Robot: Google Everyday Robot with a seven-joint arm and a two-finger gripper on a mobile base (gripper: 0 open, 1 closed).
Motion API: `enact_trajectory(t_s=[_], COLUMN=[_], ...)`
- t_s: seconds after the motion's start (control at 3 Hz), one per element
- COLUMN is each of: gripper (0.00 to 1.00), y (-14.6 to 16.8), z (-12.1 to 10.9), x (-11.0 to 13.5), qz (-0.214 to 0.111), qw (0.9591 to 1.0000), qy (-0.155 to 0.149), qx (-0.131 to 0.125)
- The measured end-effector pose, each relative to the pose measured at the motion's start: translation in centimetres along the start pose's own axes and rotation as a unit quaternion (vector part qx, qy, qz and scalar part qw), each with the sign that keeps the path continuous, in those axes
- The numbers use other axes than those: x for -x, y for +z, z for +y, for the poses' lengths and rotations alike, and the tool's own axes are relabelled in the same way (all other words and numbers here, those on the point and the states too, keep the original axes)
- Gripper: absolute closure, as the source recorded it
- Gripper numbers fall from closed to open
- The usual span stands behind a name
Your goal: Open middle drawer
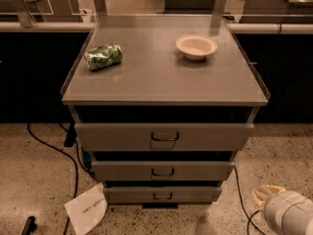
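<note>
Saw smooth white rounded arm shell [289, 215] at lower right of frame, glossy, cut off by frame edge. Spotted gripper [267, 195] at shell's upper-left end, also lower right; looked cream-yellow, lumpy, duller than the shell.
</note>
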State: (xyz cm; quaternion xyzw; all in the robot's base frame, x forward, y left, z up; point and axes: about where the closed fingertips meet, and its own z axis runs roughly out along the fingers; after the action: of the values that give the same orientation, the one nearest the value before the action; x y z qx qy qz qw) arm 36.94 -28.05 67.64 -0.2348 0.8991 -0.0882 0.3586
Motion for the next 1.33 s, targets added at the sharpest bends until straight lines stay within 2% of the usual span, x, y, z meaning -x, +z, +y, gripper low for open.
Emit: enact_trajectory(t_s=[0.33,0.67,1.0,1.33], gripper=[1.00,1.00,1.00,1.00], y=[-0.3,-0.3,-0.1,0.8], z=[-0.3,-0.3,-0.9,-2.1], x=[1.5,1.5,2.3,2.0], qz=[-0.036,-0.036,-0.077,-0.142], qw=[0.9993,0.9993,0.9954,0.9776], qy=[0.006,0.006,0.056,0.154], qx=[-0.008,-0.008,-0.008,-0.014])
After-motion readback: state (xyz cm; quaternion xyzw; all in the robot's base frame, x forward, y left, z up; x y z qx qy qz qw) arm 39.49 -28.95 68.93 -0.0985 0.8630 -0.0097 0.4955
